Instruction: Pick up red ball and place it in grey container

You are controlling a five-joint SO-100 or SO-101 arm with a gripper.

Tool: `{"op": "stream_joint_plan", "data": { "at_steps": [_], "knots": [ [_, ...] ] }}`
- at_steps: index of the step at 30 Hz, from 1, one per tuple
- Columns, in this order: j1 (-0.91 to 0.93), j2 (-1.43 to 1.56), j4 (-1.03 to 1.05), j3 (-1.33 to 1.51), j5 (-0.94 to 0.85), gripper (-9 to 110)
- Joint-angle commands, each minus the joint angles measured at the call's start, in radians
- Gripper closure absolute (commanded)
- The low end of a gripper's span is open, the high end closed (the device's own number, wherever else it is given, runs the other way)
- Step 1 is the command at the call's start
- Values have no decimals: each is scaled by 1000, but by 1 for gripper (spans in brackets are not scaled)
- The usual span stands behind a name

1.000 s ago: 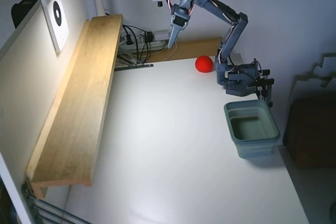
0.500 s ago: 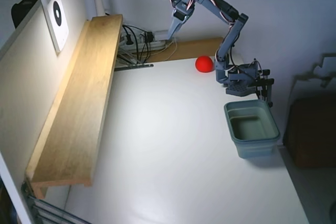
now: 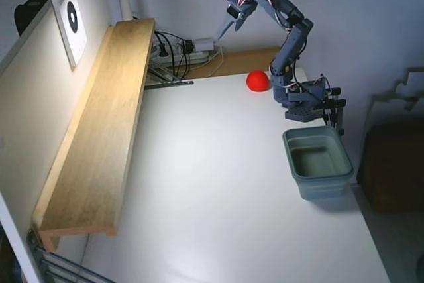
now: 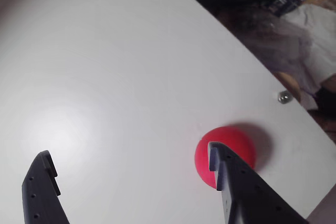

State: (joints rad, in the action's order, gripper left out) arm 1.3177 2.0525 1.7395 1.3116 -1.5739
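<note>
Hand (image 4: 131, 163) spread wide, high above the desk (image 3: 218, 183) — red ball (image 4: 223, 153) off-centre; best shift over it before descending.

Arm raised high, elbow bent; end effector (image 4: 131, 161) spread wide, holding nothing.

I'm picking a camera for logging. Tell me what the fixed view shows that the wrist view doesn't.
Only the fixed view shows the grey container, empty at the table's right edge, the arm's base beside the red ball, and the wooden shelf on the left. Only the wrist view shows the open gripper up close, with one finger overlapping the ball. Both show the ball resting on the white table.
</note>
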Motion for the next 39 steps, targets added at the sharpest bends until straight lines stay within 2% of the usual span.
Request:
{"op": "stream_joint_plan", "data": {
  "at_steps": [1,5,39],
  "knots": [
    [113,29,6,11,3,63],
    [208,29,6,11,3,63],
    [212,22,6,-4,3,63]
  ]
}}
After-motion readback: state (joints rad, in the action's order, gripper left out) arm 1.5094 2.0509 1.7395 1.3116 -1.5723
